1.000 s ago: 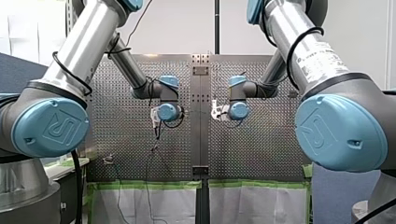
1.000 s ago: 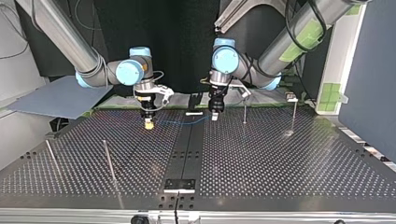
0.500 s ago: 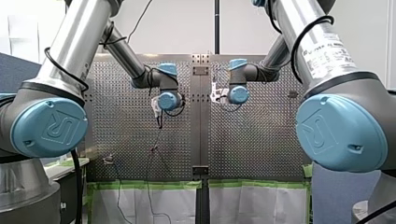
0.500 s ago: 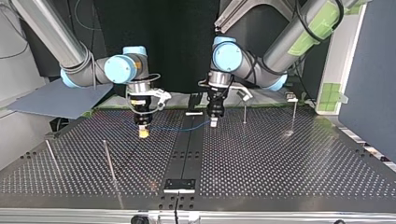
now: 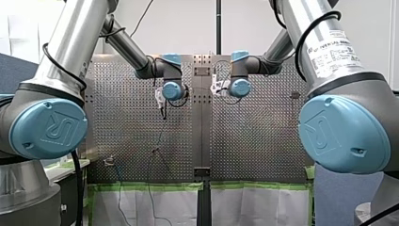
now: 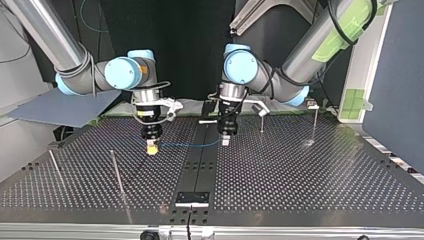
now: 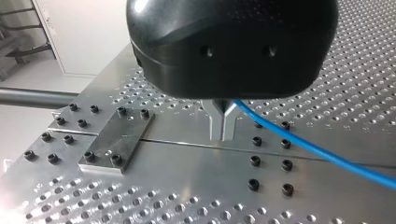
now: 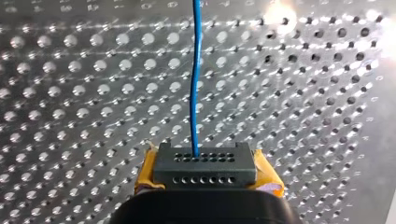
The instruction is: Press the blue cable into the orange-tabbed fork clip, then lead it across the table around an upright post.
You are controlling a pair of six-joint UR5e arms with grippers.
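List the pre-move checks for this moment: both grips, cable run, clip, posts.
1. Right tool shut on blue cable: ok, the cable exits between its yellow pads.
2. Left tool shut on the cable: ok, metal fingers closed, cable leaves beside them.
3. Cable between the tools unsnagged: ok, a slightly sagging span above the table.
4. Orange-tabbed fork clip located: cannot tell, no view shows it clearly.
5. Nearest post clear of the left tool: ok, it stands apart.
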